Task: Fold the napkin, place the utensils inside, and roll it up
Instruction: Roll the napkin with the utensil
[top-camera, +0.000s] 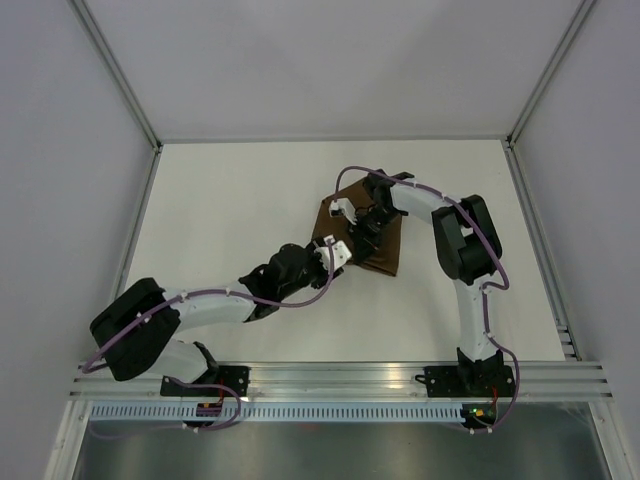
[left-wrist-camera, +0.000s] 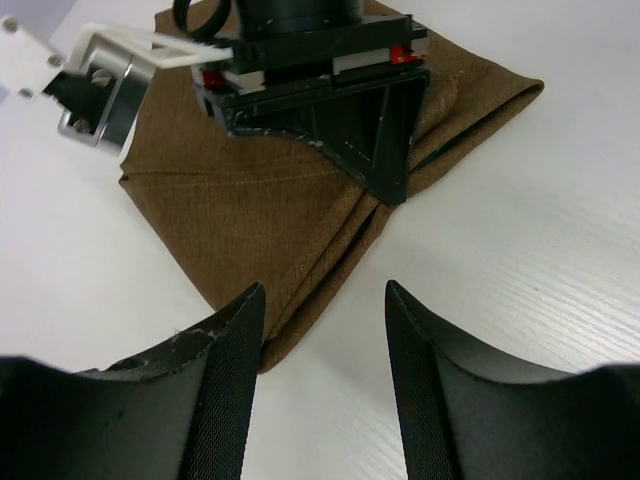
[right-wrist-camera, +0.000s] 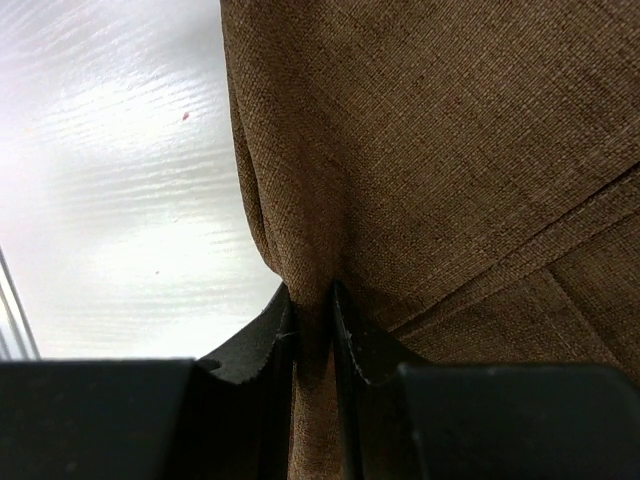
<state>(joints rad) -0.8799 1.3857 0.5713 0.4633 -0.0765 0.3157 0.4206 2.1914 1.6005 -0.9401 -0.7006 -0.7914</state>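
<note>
The right gripper pinched a fold of the napkin, standing just ahead of the left gripper, which was spread and empty. The napkin's folded corner pointed back toward it across the white table.

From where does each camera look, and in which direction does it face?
Top: above and behind the arms, looking down at the table; both arms show.
Left wrist: low over the table, facing the napkin; the open left end effector shows.
Right wrist: close on the napkin; the right end effector pinches a fold.
Shared: left wrist also sees the right end effector.
</note>
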